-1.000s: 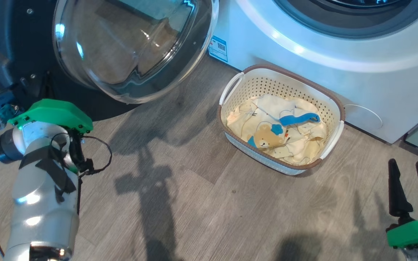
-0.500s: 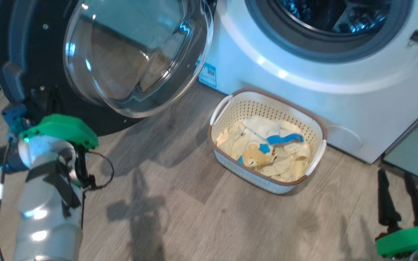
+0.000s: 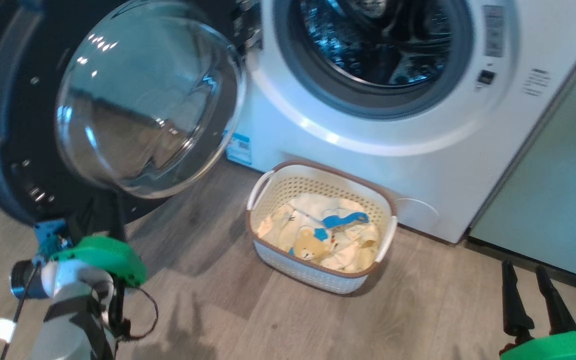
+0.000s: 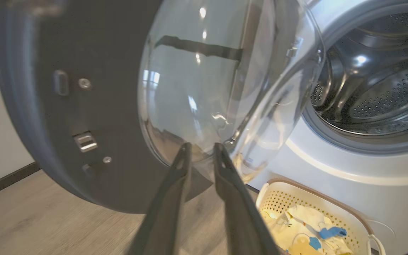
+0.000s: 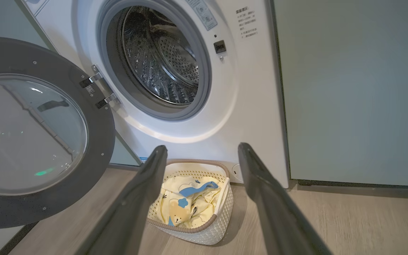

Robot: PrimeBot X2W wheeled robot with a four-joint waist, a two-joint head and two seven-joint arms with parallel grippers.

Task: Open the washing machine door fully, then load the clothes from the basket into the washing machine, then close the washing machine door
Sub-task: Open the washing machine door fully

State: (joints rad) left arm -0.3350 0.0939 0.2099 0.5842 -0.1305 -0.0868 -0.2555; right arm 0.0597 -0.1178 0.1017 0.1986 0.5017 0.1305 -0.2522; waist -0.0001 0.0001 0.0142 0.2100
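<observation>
The washing machine door (image 3: 15, 130), black with a clear glass bowl, stands swung open to the left of the washing machine (image 3: 318, 145). The steel drum (image 3: 373, 45) shows through the grey-rimmed opening. On the floor against the washer's front sits the basket (image 3: 328, 167), with the clothes (image 3: 323, 235) heaped inside. My left gripper (image 4: 201, 148) points at the lower rim of the door's glass, its fingers a little apart with nothing between them. At the lower right my right gripper (image 3: 523, 267) is open and empty, aimed toward the basket (image 5: 204, 233) and the clothes (image 5: 186, 202).
A pale green cabinet (image 3: 558, 175) stands directly right of the washer. Wood-look floor (image 3: 248, 310) stretches between my arms and the basket. A white wall with a dark skirting board (image 4: 2, 180) lies left of the door.
The head camera has tilted up, so the whole picture has shifted and the drum opening now shows. Door, basket and clothes keep their places; both arms have moved a little.
</observation>
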